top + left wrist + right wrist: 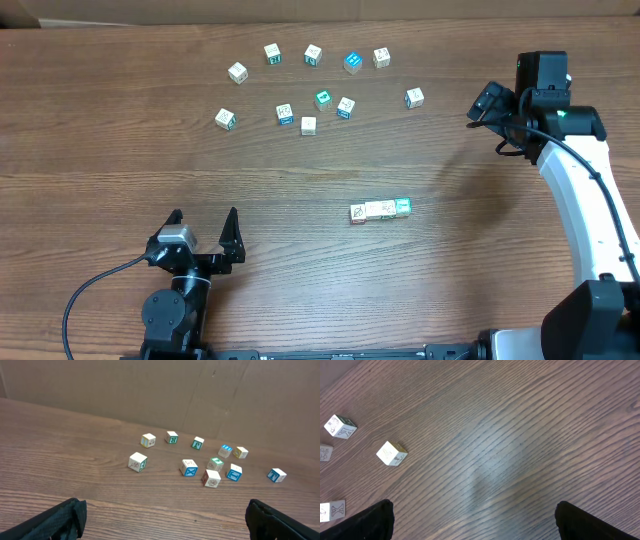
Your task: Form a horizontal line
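Note:
The horizontal line (381, 210) is a short row of touching white-sided cubes with a green face at its right end, in the middle of the table in the overhead view. Several loose picture cubes (308, 125) lie scattered at the back, and they also show in the left wrist view (189, 467). My left gripper (205, 232) is open and empty near the front left, far from the line. My right gripper (482, 103) is open and empty at the right, raised above bare wood, with a loose cube (392, 453) to its left.
The wooden table (120, 160) fills the view. A cardboard wall (150, 390) stands behind the scattered cubes. The right arm's white link (590, 200) runs along the right edge. A black cable (90, 290) trails from the left arm.

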Tool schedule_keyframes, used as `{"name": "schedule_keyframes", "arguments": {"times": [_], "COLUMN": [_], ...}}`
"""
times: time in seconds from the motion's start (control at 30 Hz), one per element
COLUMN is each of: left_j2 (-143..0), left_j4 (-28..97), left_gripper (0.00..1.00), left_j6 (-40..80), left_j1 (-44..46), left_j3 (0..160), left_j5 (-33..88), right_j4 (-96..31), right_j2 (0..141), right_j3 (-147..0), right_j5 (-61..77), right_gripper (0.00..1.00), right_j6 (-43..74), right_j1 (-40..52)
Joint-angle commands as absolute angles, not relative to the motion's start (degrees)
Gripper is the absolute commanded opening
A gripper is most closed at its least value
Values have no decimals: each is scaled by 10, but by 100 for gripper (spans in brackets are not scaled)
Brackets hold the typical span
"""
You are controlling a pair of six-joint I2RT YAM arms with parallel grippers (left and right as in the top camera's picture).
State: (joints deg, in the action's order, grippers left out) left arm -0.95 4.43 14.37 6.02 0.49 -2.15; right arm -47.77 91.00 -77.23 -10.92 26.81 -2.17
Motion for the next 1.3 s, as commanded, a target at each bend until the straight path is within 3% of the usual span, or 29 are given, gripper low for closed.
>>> {"name": "schedule_keyframes", "arguments": {"times": [0.0,1.27], "left_j2": [-2,-2], "left_j4": [43,43], "left_gripper": [99,100], "left_j6": [128,128], "left_j1": [64,64], "left_j3": [3,3], "left_j5": [-19,-19], "right_j4": [-476,-476], "right_j2": [901,861], "right_j3": [-771,-771], "right_j5": [-113,-113], "right_gripper": [100,100], "right_j6": [270,270], "right_j1": [-23,-23]}}
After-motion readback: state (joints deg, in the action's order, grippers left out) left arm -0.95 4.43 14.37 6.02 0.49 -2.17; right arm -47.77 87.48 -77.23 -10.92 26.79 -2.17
